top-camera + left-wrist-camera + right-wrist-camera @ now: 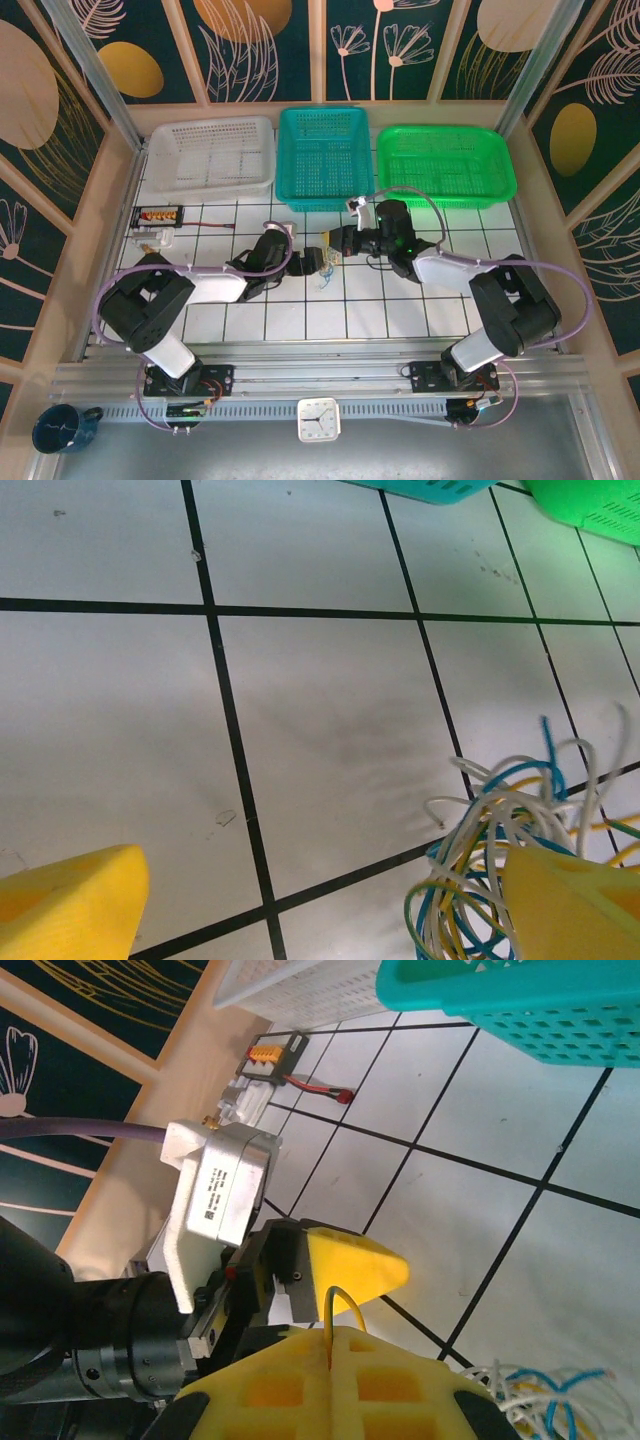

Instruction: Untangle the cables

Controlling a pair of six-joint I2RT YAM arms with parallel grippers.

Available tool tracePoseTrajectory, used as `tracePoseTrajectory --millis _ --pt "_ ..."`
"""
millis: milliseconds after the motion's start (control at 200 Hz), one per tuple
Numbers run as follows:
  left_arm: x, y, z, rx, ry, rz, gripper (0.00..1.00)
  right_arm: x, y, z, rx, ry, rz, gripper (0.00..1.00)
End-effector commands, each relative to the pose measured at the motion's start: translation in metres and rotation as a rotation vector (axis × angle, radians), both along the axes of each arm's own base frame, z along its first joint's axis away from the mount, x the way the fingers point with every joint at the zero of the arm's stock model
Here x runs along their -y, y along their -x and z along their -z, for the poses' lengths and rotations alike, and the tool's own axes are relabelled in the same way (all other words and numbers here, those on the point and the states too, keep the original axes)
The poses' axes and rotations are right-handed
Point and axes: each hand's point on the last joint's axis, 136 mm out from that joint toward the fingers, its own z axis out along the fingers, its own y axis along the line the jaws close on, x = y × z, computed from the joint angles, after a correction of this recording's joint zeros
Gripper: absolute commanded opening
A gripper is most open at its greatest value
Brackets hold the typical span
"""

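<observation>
Cables: thin white, blue, yellow and green wires in one loose knot, loops crossed, ends sticking out. Hanging above the white tiles mid-table. One yellow strand nipped in the closed right gripper.

Both arms reach inward over the tabletop's middle, tips close together. Left gripper spread wide; right gripper pinched shut on the cables.

I work over a white tiled table with black grid lines, evenly lit. Dark wall panels printed with gold and white leaves enclose it, set in pale wooden framing. An aluminium rail runs along the near edge.
</observation>
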Motion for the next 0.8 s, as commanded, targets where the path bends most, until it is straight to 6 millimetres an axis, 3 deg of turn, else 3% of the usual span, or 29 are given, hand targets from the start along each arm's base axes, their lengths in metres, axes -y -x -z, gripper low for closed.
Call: tracePoseTrajectory --millis 0,175,250,490,565,681,796 --pt "0.004 -0.001 0.002 -0.002 0.043 0.001 0.91 -0.013 -0.004 -0.026 0.054 -0.060 -0.037 0.00" --pt "0.004 0.002 0.007 -0.018 0.056 -0.003 0.90 -0.015 0.003 -0.054 0.132 -0.135 -0.078 0.00" --pt "0.001 0.002 0.006 -0.012 0.049 -0.011 0.91 -0.011 0.004 -0.057 0.145 -0.147 -0.079 0.00" --pt "-0.015 0.003 -0.011 0.002 0.016 -0.066 0.92 -0.004 0.012 -0.036 0.117 -0.121 -0.090 0.00" --pt "-0.021 0.005 -0.022 0.006 0.037 -0.096 0.93 0.007 0.003 -0.029 0.118 -0.100 -0.057 0.00" --pt "-0.028 0.006 -0.041 0.008 0.136 -0.147 0.88 0.009 0.001 -0.019 0.119 -0.064 -0.054 0.00" --pt "-0.022 0.007 -0.072 0.017 0.296 -0.155 0.82 0.011 -0.001 -0.011 0.118 -0.032 -0.055 0.00"
